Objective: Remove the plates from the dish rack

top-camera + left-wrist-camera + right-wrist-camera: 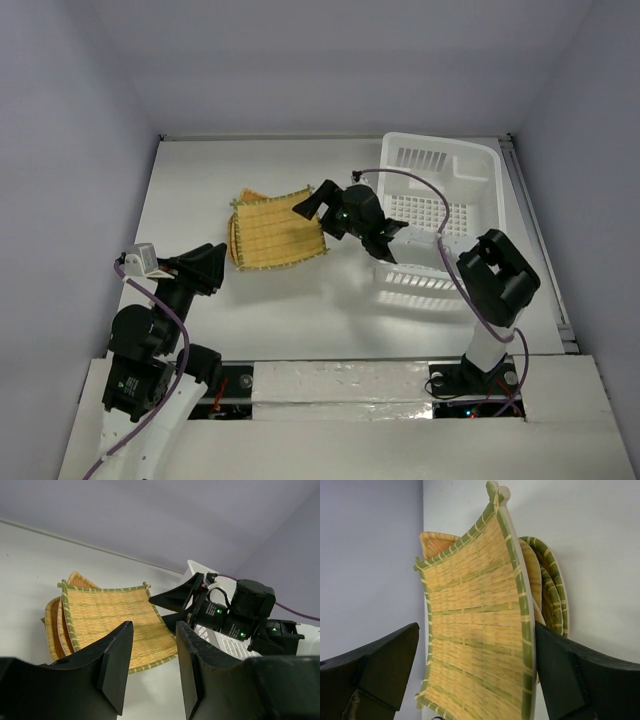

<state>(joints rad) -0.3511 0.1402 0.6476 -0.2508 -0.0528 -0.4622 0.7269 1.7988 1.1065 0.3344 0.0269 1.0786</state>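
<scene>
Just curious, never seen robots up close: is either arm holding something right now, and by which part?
Nothing appears held. The right gripper stands open at the edge of the top plate; the left gripper is open and empty.

The top plate (275,232) covers nearly all of the plates (551,597) stacked under it, their count unclear, while the right arm (498,278) hides the middle of the dish rack's (440,160) left side
</scene>
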